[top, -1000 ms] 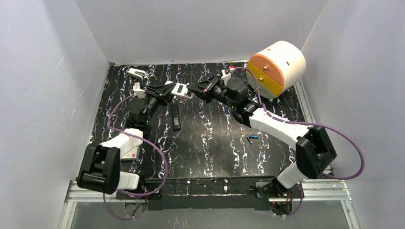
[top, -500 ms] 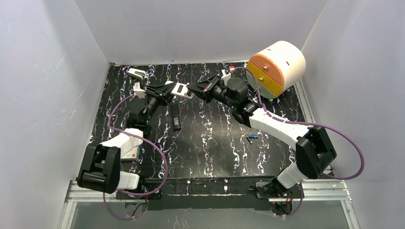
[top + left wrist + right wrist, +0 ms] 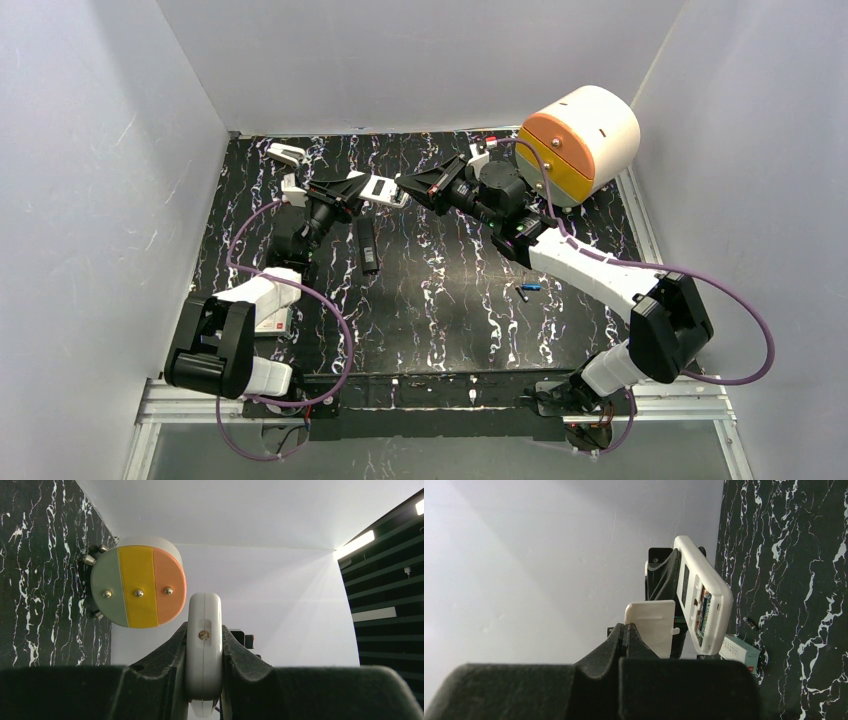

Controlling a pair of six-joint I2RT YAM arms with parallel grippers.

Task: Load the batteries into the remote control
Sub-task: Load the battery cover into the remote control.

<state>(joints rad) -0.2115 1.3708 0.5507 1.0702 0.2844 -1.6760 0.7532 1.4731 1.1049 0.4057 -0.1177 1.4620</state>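
My left gripper (image 3: 358, 186) (image 3: 204, 631) is shut on a white remote control (image 3: 384, 190) (image 3: 204, 611) and holds it above the table. In the right wrist view the remote (image 3: 704, 600) shows an open battery bay with a green-blue battery (image 3: 706, 611) inside. My right gripper (image 3: 412, 186) (image 3: 629, 628) is shut on a flat white battery cover (image 3: 651, 626), close beside the remote's open back and apart from it. Two loose batteries (image 3: 527, 290), black and blue, lie on the table at mid right. One dark battery (image 3: 751, 624) lies under the remote.
A black remote (image 3: 367, 245) lies on the black marbled table (image 3: 450, 310) below the grippers. A round drawer unit (image 3: 580, 135) (image 3: 137, 587) stands at the back right. A small white box (image 3: 272, 322) (image 3: 739, 652) sits near the left arm. A white object (image 3: 287, 153) lies at the back left.
My right arm has shifted slightly right and up, keeping the cover next to the remote. The left arm and the remote have barely moved.
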